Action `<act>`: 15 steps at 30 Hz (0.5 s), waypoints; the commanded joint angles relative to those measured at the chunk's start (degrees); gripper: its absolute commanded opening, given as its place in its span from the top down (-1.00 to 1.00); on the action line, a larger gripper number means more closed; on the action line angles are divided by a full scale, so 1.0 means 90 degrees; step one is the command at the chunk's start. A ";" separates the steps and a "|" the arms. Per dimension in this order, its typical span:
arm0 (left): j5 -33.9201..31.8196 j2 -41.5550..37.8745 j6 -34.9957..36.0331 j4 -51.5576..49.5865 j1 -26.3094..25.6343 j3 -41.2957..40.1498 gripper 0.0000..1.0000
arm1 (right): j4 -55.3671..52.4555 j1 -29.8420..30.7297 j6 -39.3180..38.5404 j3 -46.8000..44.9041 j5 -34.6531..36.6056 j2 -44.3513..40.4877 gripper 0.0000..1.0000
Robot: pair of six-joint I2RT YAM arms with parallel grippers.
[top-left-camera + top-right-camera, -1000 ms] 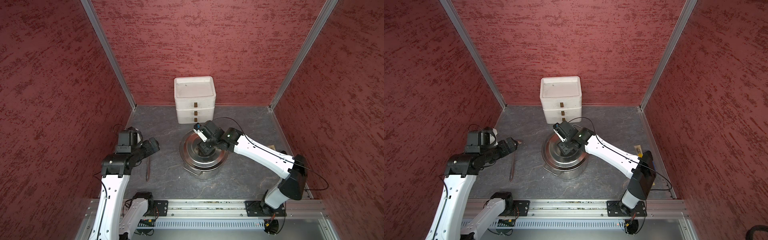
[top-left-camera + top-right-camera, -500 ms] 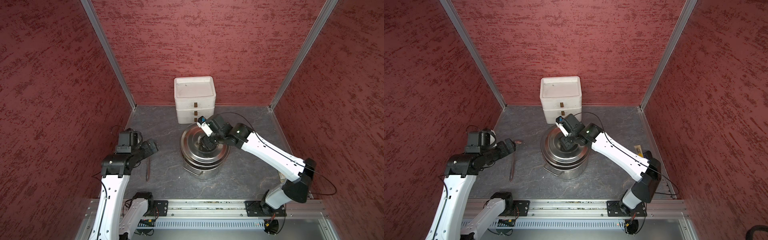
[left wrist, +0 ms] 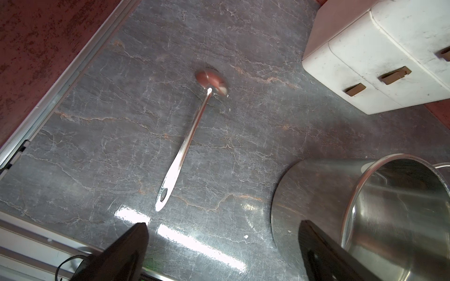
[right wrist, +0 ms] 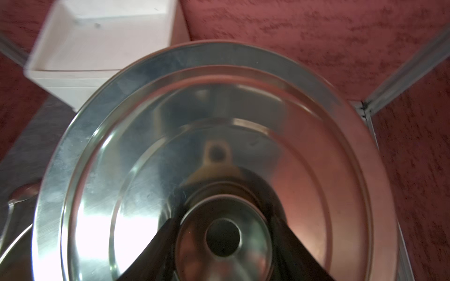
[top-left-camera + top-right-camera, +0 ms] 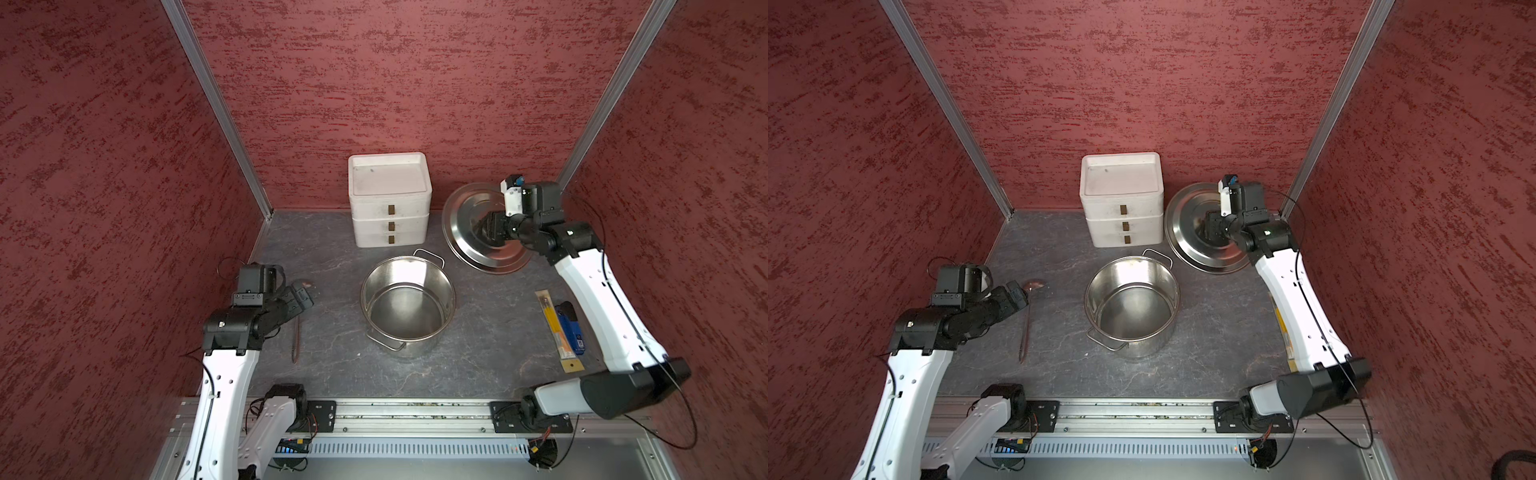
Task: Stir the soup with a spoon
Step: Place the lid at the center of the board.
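Note:
A steel pot (image 5: 432, 332) (image 5: 1154, 336) stands uncovered mid-table; its inside shows only bare metal and soup is not in view. My right gripper (image 5: 492, 228) (image 5: 1212, 228) (image 4: 222, 237) is shut on the knob of the pot's lid (image 5: 469, 245) (image 5: 1187, 245) (image 4: 170, 109). The lid hangs tilted at the back right, near the corner. The spoon (image 5: 296, 340) (image 5: 1024, 328) (image 3: 187, 141) lies flat on the table left of the pot, bowl toward the back. My left gripper (image 5: 301, 297) (image 5: 1017, 295) (image 3: 222, 225) hovers open over it, empty.
White stacked drawers (image 5: 388, 208) (image 5: 1121, 203) stand against the back wall. A flat yellow packet (image 5: 557, 328) and a blue item (image 5: 571, 328) lie at the table's right edge under my right arm. Red walls close in three sides.
My right gripper has lifted the lid off the pot and carried it to the back right, tilting it. The pot now stands uncovered. My left arm has hardly moved.

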 commanded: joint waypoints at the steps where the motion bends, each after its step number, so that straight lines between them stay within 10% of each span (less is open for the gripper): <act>1: -0.0121 0.0077 -0.0282 -0.0155 0.0024 -0.0173 -1.00 | 0.0776 -0.0604 0.0054 -0.0225 -0.0277 0.0726 0.60; 15: -0.0123 0.0233 -0.1095 -0.0306 0.0039 -0.0701 -1.00 | 0.1549 -0.1061 -0.0120 0.0713 -0.0176 0.3953 0.59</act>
